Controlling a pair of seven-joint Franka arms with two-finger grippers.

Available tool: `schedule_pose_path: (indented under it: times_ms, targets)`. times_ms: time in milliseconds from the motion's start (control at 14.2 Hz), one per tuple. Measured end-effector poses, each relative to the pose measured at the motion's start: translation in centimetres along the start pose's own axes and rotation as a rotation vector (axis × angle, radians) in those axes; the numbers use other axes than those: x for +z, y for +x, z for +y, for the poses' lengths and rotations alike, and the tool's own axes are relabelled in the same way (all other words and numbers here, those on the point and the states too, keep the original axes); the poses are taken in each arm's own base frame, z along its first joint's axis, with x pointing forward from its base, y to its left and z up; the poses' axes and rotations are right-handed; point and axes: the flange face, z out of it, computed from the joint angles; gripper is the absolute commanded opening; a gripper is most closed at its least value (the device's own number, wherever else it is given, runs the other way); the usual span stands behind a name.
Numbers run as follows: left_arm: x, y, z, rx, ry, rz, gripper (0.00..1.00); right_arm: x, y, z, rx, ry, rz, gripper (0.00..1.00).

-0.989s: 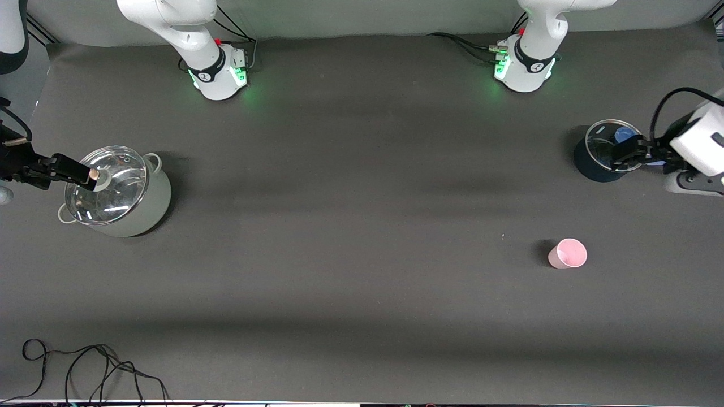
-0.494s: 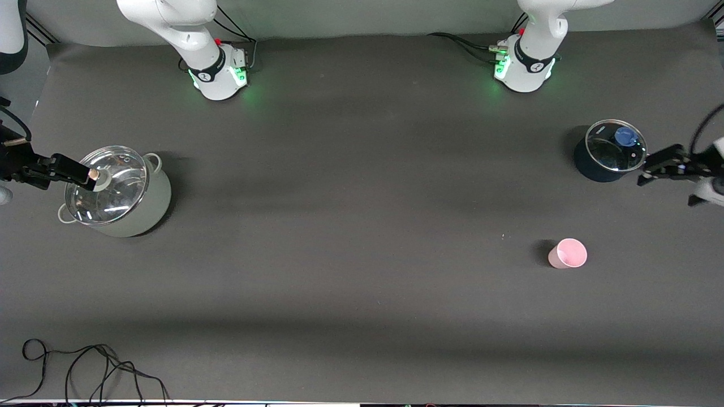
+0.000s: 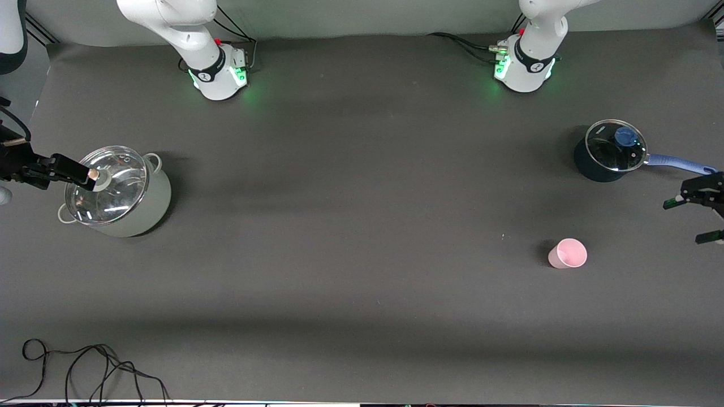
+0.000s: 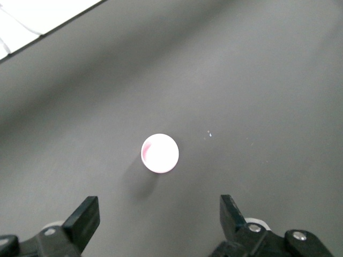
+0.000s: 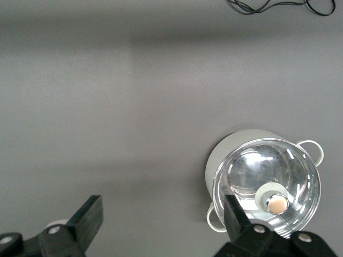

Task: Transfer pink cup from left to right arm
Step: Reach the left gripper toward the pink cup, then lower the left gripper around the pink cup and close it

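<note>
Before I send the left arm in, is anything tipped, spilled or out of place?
Nothing stands out. The pink cup stands upright on the table, untouched. Both pots keep their glass lids on. The left gripper and right gripper are open and empty.

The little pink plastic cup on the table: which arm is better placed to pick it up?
The left. Its open left gripper hangs at the small pale pink plastic cup's end; the open right gripper waits over the lidded grey pot.
</note>
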Motion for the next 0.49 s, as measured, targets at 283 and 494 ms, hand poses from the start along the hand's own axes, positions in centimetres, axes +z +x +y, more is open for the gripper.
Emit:
schedule_pose_path:
  times_ms: [283, 494]
  targets:
    - [5.8, -6.2, -5.6, 0.149, -0.105, 0.122, 1.0, 0.0, 0.0, 0.0, 0.0, 0.0, -0.001, 1.0]
    - [9.7, -10.6, -8.7, 0.264, -0.139, 0.284, 1.0, 0.0, 0.0, -0.1, 0.0, 0.008, -0.001, 1.0]
